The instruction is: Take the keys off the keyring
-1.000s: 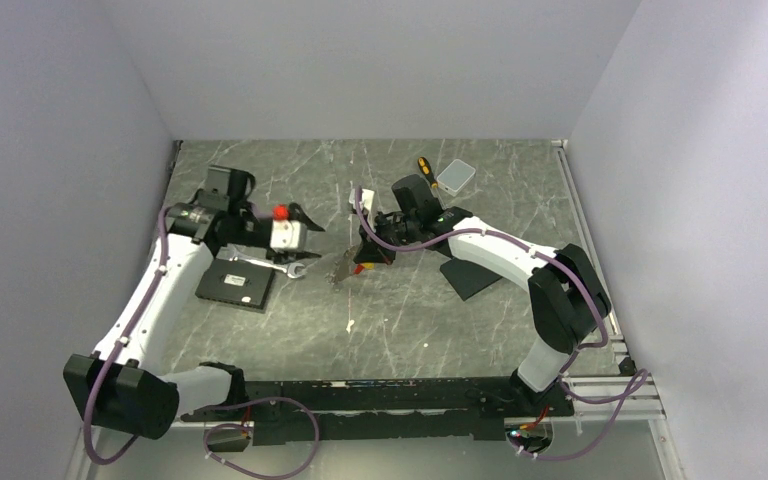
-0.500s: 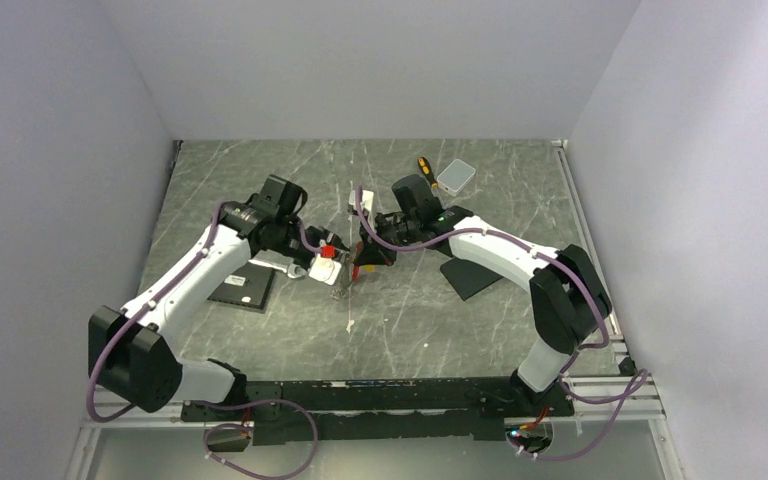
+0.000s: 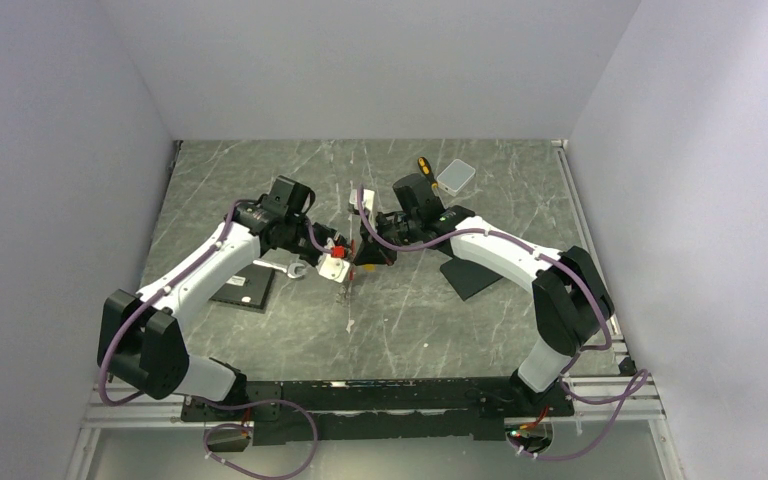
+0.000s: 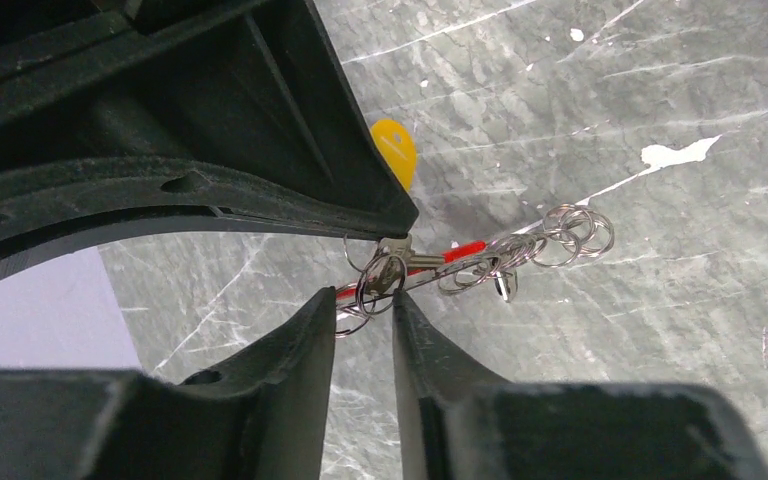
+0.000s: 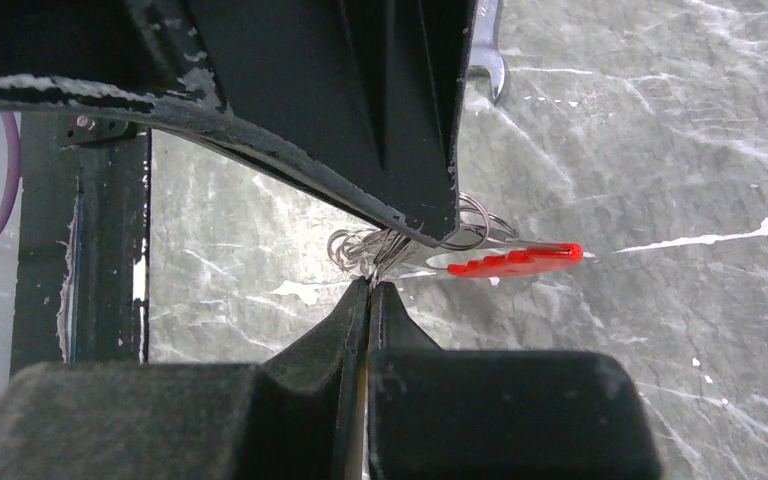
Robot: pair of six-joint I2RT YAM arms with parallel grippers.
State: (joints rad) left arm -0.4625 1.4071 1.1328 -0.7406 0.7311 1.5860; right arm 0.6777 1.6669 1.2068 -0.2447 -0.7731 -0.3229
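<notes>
The table (image 3: 410, 320) is mostly bare marble. The left arm (image 3: 205, 272) and right arm (image 3: 495, 252) both lean in so their tips meet in the middle of it, just right of the wrench (image 3: 291, 268). Makes sense to me: one side has to anchor the bunch while the other works a key round the ring.

The right pincer (image 5: 370, 286) is the anchor. Its fingers are pressed flat together with a loop of the keyring (image 5: 365, 250) nipped at the very tip, so the bunch sits between the two arms, well above the surface. The left pincer (image 4: 362, 302) is only partway open, a narrow slot, with a ring loop right at its mouth. I can't tell if it's touching metal yet.

From overhead the bunch is just a glint under the hardware. The right wrist view shows the pinch and the red strip (image 5: 515, 260) sticking out sideways. The left wrist view most clearly shows the little chain of rings (image 4: 560, 232) trailing off. It also shows what I think is one of the keys (image 4: 394, 155), a yellow rounded head peeking from behind the other finger.
</notes>
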